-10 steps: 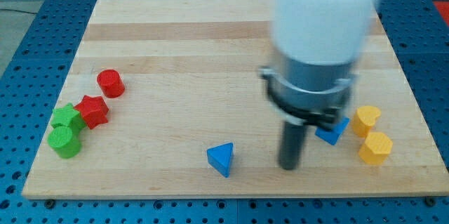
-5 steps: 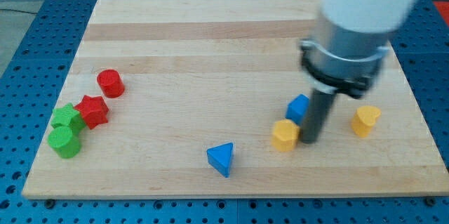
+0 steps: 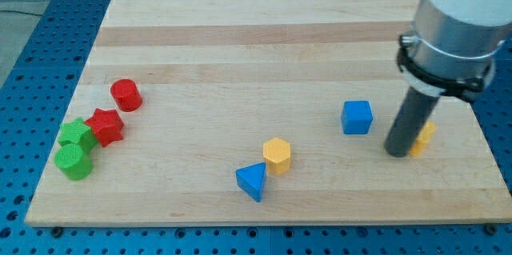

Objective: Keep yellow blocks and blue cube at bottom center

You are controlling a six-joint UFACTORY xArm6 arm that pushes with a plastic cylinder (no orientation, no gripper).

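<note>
A blue cube (image 3: 357, 117) sits right of the board's centre. A yellow hexagonal block (image 3: 277, 156) lies near the bottom centre, touching a blue triangular block (image 3: 252, 181) at its lower left. A second yellow block (image 3: 423, 137) lies at the right and is mostly hidden behind my rod. My tip (image 3: 396, 153) rests on the board right of the blue cube, against the left side of that second yellow block.
At the view's left stand a red cylinder (image 3: 126, 94), a red star-shaped block (image 3: 105, 126), a green block (image 3: 77, 134) and a green cylinder (image 3: 74, 161). The board's right edge (image 3: 478, 135) is well away from the tip.
The yellow hexagonal block has slid left to the blue triangular block. The blue cube has shifted a little right and up. My tip has moved right to the second yellow block.
</note>
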